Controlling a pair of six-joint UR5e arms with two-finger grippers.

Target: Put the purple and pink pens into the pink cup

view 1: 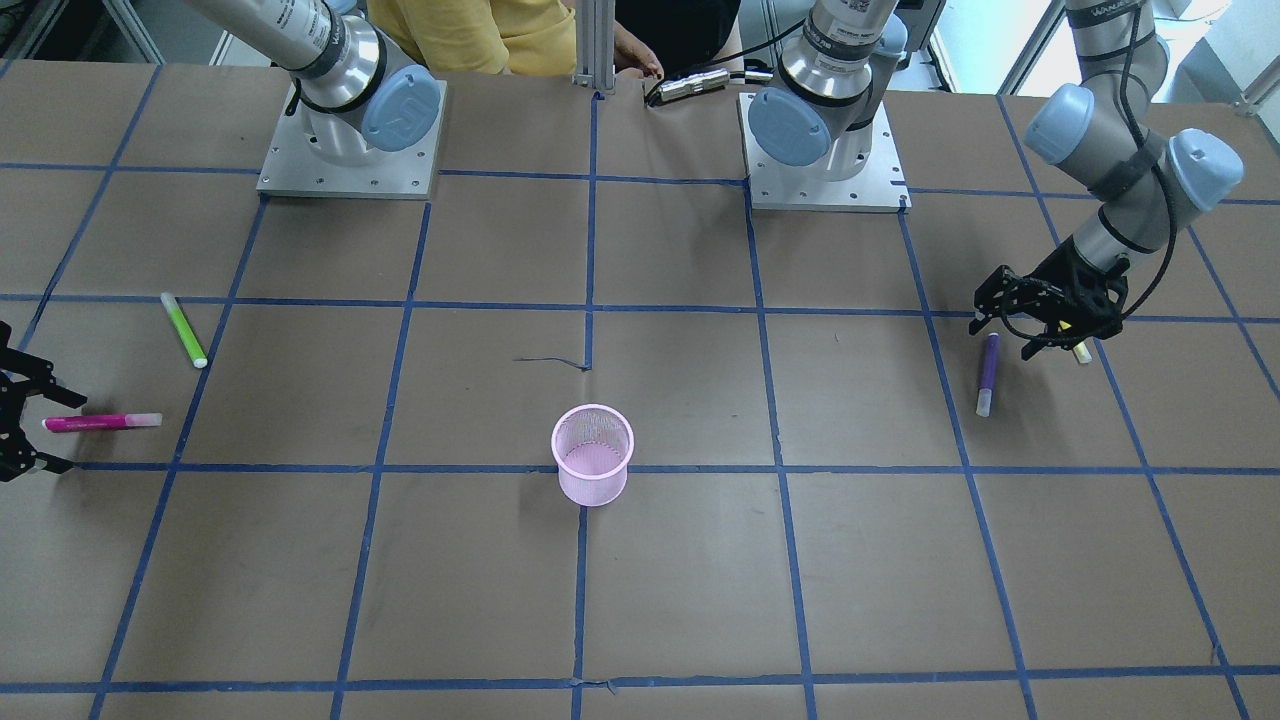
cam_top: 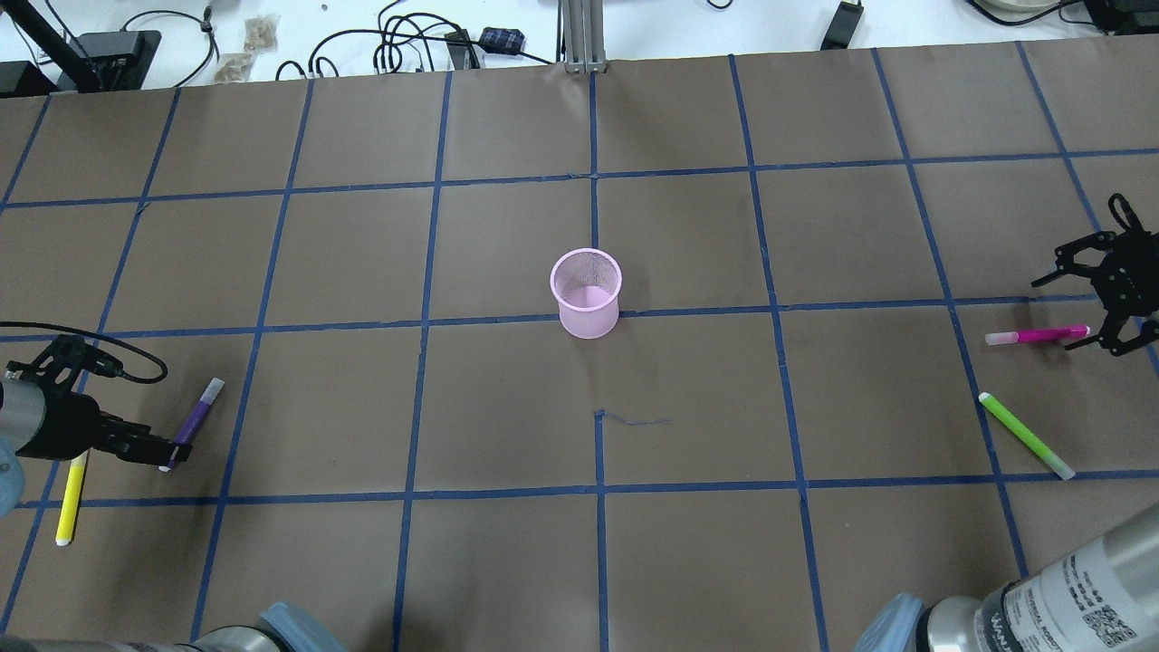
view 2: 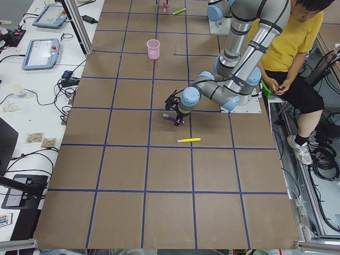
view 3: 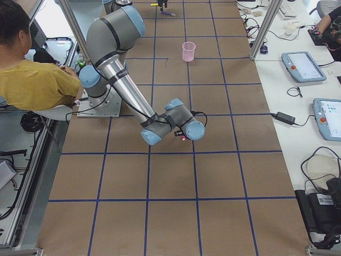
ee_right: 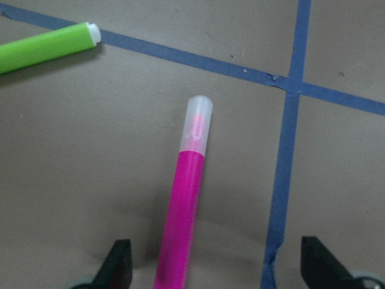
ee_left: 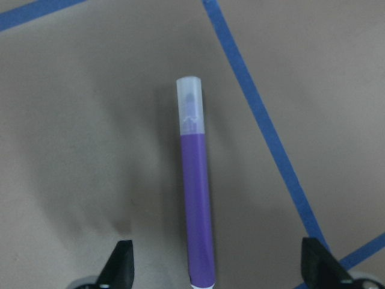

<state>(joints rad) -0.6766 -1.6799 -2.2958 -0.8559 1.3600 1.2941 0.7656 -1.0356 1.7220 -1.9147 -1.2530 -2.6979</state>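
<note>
The pink mesh cup [view 1: 592, 455] [cam_top: 587, 294] stands upright at the table's middle. The purple pen [view 1: 988, 373] [cam_top: 197, 418] lies flat on the table. My left gripper [view 1: 1000, 338] [cam_top: 172, 450] is open and low over the pen's back end. In the left wrist view the purple pen [ee_left: 197, 205] lies between the spread fingertips [ee_left: 123, 265]. The pink pen [view 1: 100, 422] [cam_top: 1037, 336] lies flat on the opposite side. My right gripper [view 1: 60, 432] [cam_top: 1073, 312] is open around its back end. The right wrist view shows the pink pen [ee_right: 183, 223] between the fingers.
A green pen [view 1: 184, 330] [cam_top: 1025, 435] lies near the pink pen. A yellow pen [cam_top: 71, 496] [view 2: 189, 140] lies beside my left gripper. A person in a yellow shirt [view 2: 289, 37] sits behind the arm bases [view 1: 350, 160].
</note>
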